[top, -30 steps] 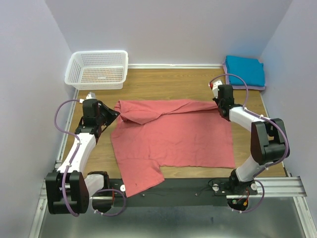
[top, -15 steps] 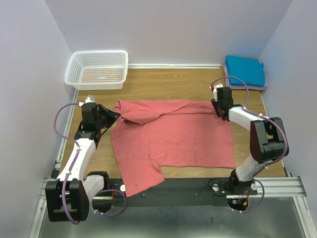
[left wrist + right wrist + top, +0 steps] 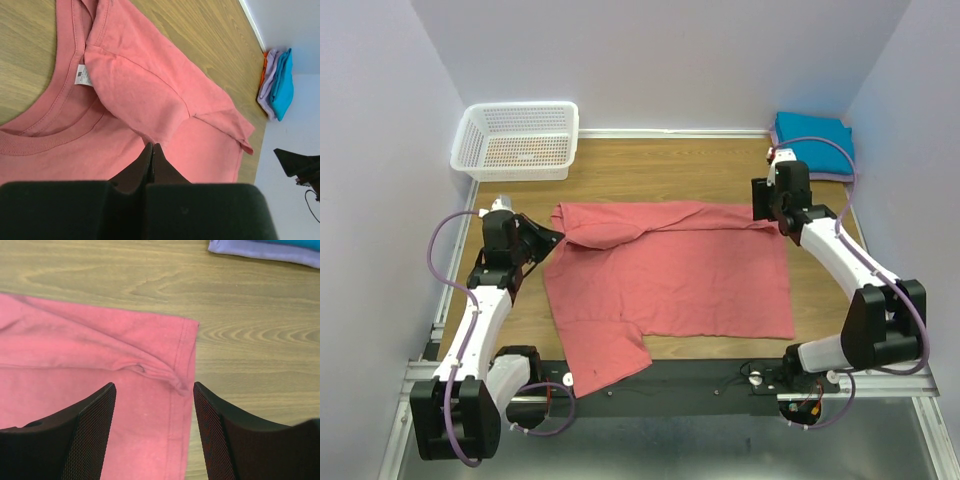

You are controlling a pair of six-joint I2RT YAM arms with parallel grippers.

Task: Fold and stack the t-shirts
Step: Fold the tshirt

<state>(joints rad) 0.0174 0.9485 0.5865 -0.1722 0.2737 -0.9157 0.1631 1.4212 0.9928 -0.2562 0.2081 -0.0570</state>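
The salmon-pink t-shirt (image 3: 670, 275) lies spread on the wooden table, its upper left part folded over toward the middle. My left gripper (image 3: 552, 237) is at the shirt's left edge. In the left wrist view its jaws (image 3: 152, 146) are shut, holding nothing, above the pink cloth (image 3: 150, 85). My right gripper (image 3: 762, 210) hovers open over the shirt's far right corner (image 3: 175, 375), touching nothing; the cloth there is wrinkled. A folded teal-blue t-shirt (image 3: 815, 140) rests on a pale lavender t-shirt (image 3: 825, 176) at the far right corner.
A white lattice basket (image 3: 520, 107) stands at the far left corner. Bare wood (image 3: 660, 170) runs between the basket and the folded stack. The shirt's lower left sleeve hangs over the near rail (image 3: 700, 375). Walls close in on both sides.
The right gripper opened and let go of the shirt's far right corner, then rose. The left gripper stayed shut at the shirt's left edge.
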